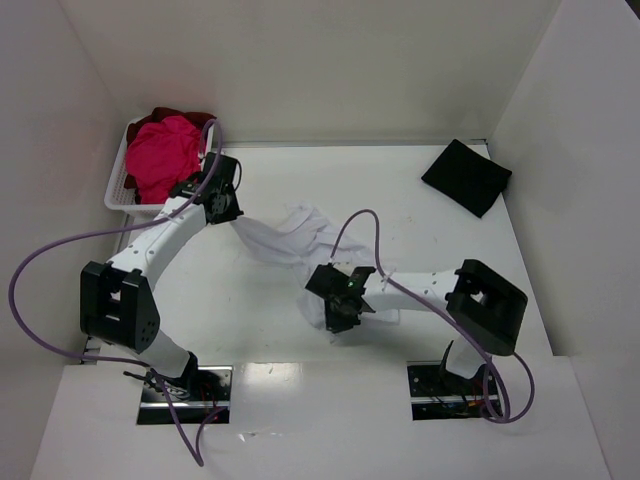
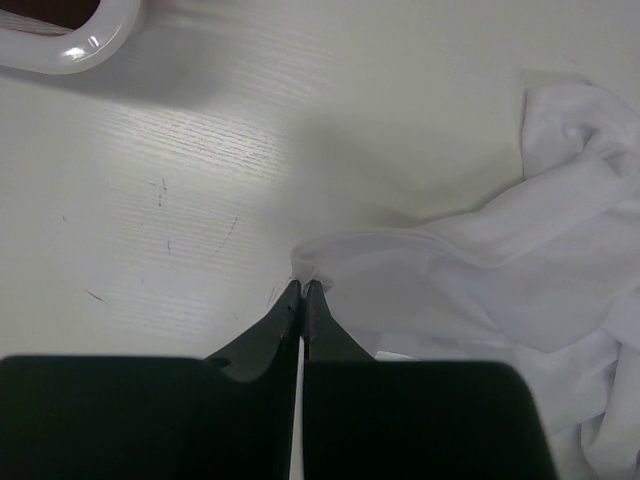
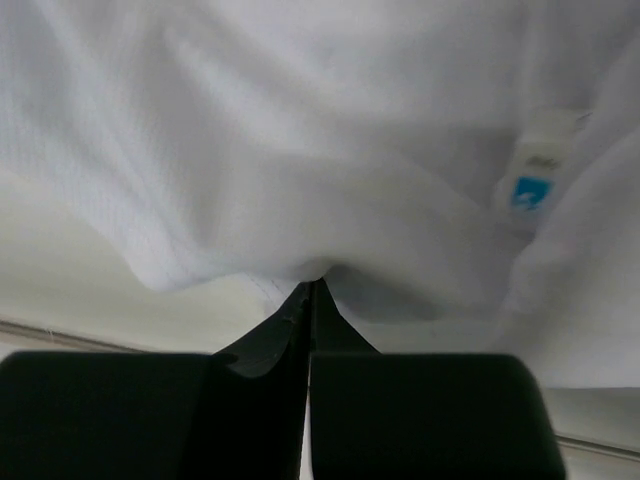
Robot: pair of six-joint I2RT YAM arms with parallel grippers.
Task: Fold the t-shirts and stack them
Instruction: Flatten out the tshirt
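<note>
Top external view is showing the white t-shirt bunched on the bench; it is running slantwise from the left hand, pinching its far edge, to the right hand, pinching its near edge.

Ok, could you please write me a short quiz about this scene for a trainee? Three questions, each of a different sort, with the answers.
1. Open question: where does the pink t-shirt lie?
2. True or false: the black t-shirt lies in the basket.
3. Choose one: the left fingers and the right fingers are both shut on which garment? A the pink t-shirt, B the black t-shirt, C the white t-shirt.

Key
1. In the basket, at the far left of the table.
2. False: it lies on the table at the far right, apart from the basket.
3. C.
</note>
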